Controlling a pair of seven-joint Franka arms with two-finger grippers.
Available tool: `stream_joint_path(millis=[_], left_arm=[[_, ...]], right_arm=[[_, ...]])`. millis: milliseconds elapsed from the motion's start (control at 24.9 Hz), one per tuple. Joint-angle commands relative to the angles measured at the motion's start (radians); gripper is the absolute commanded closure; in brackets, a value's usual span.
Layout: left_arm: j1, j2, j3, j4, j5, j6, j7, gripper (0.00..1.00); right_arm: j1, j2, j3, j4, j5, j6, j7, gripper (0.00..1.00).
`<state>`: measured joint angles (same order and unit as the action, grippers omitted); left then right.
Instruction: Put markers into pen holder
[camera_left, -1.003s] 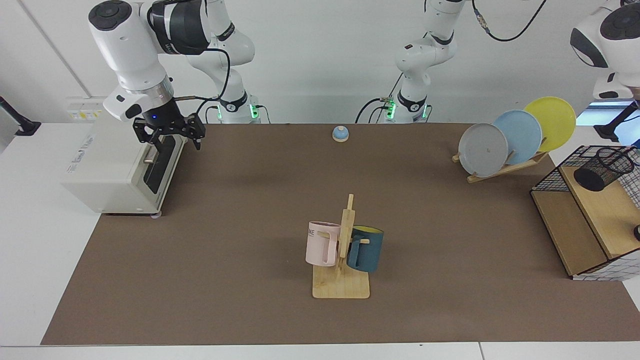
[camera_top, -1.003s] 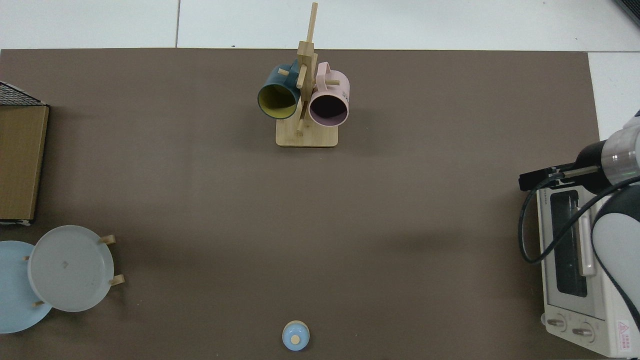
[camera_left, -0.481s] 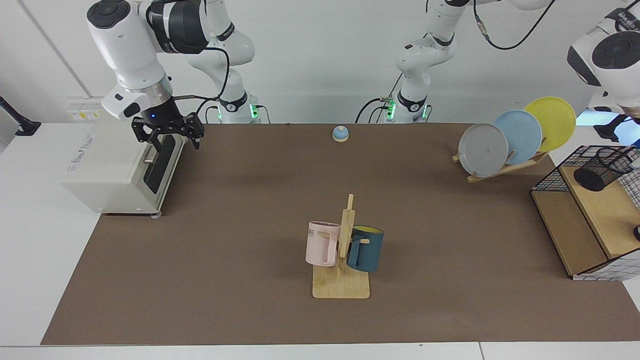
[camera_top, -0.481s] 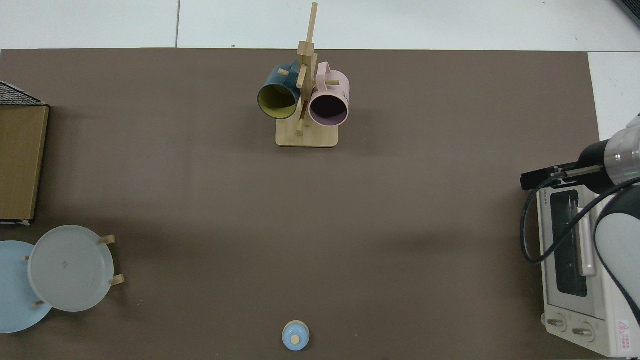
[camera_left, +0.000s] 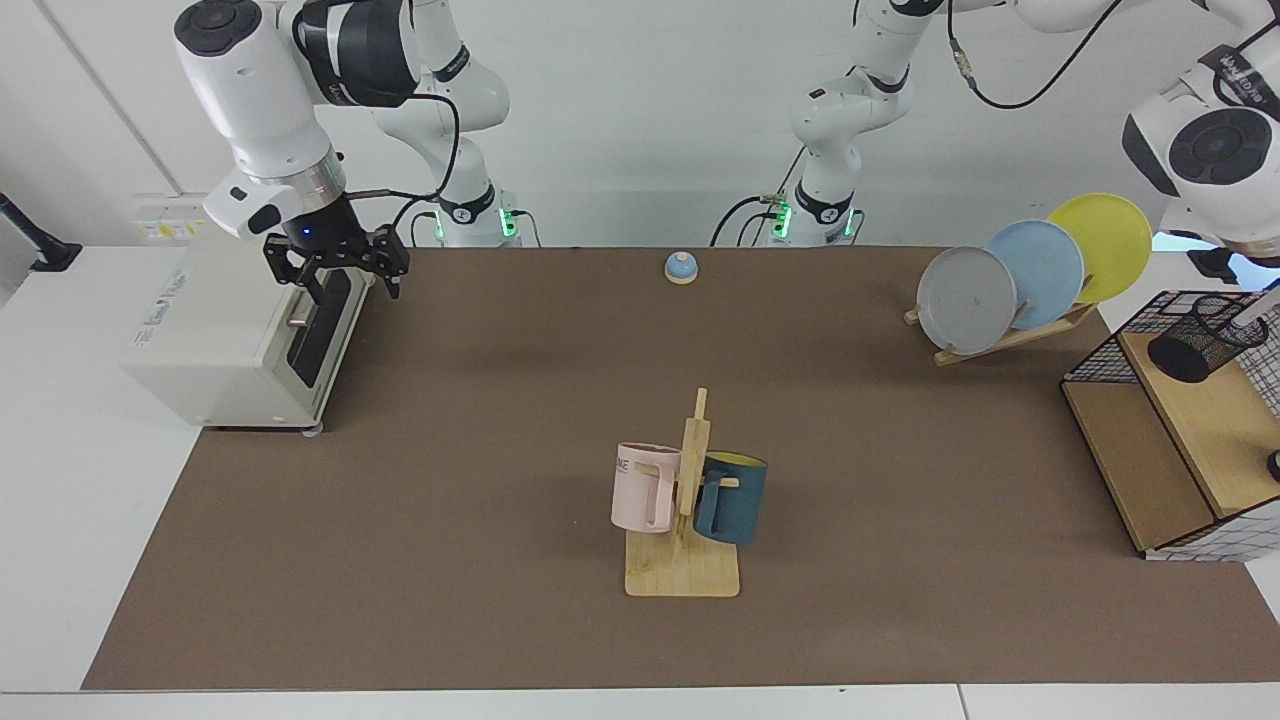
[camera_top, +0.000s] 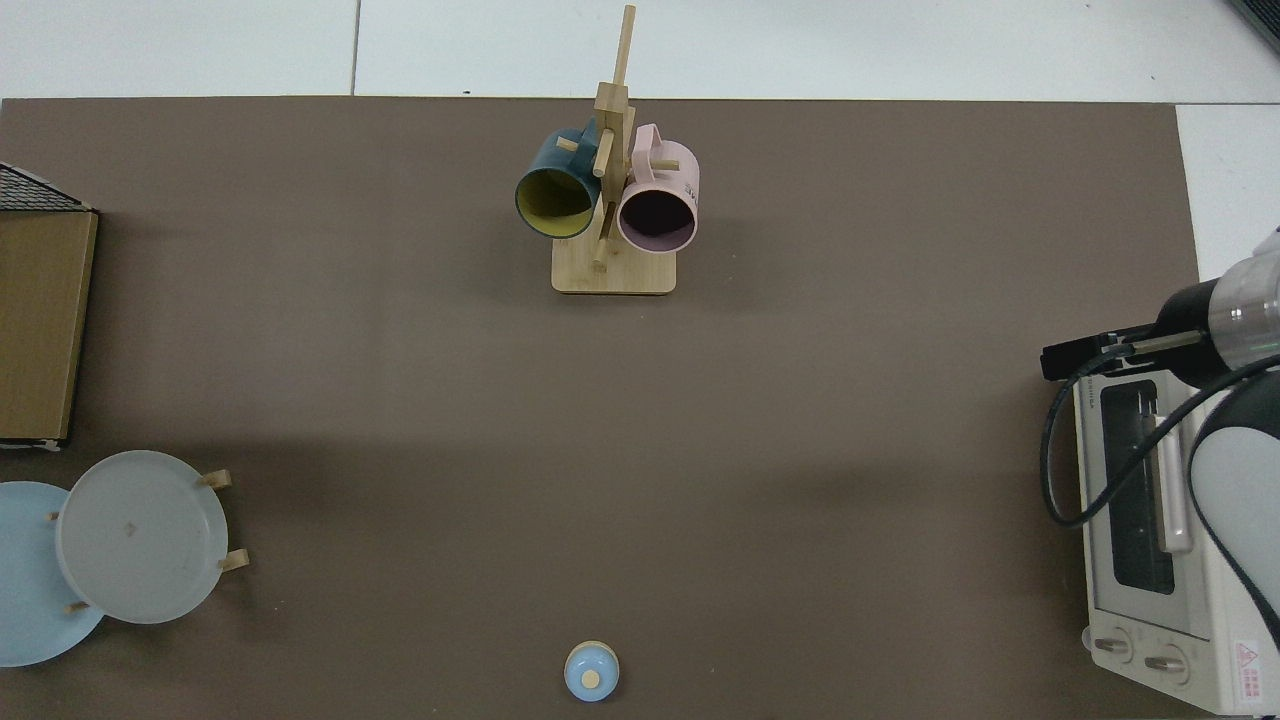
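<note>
In the facing view, your right gripper (camera_left: 337, 272) is hovering over the toaster oven (camera_left: 240, 335), fingers spread apart and holding nothing. Your left arm is reaching past the frame edge, its gripper out of sight. The pen holder (camera_left: 1205, 338) is sitting on the wooden shelf (camera_left: 1210, 425) of the wire basket (camera_left: 1100, 350), a pale marker (camera_left: 1258, 308) slanting in at its rim.

From above, you are seeing the right gripper (camera_top: 1075, 357) at the oven's (camera_top: 1160, 520) corner; I cannot tell its fingers there. The pen holder is lying outside this view.
</note>
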<state>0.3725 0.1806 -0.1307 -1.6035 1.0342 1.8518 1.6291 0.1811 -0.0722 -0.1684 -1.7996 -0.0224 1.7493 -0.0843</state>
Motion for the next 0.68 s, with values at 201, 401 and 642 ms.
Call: stream_joint_path(millis=[201,401,642], left_arm=[[-0.015,0.014,-0.007,-0.001,0.033,-0.034,-0.011,0.00],[-0.043,0.016,-0.007,0.007,0.015,-0.036,-0.012,0.00],[-0.046,0.013,-0.012,0.020,-0.094,-0.072,-0.081,0.00]], right_arm=[[-0.009,-0.009,0.003,-0.001,-0.001,0.001,-0.011,0.00],[-0.009,-0.009,0.003,-0.001,-0.001,-0.004,-0.011,0.00],[-0.009,-0.009,0.003,-0.003,-0.002,-0.007,-0.011,0.00]])
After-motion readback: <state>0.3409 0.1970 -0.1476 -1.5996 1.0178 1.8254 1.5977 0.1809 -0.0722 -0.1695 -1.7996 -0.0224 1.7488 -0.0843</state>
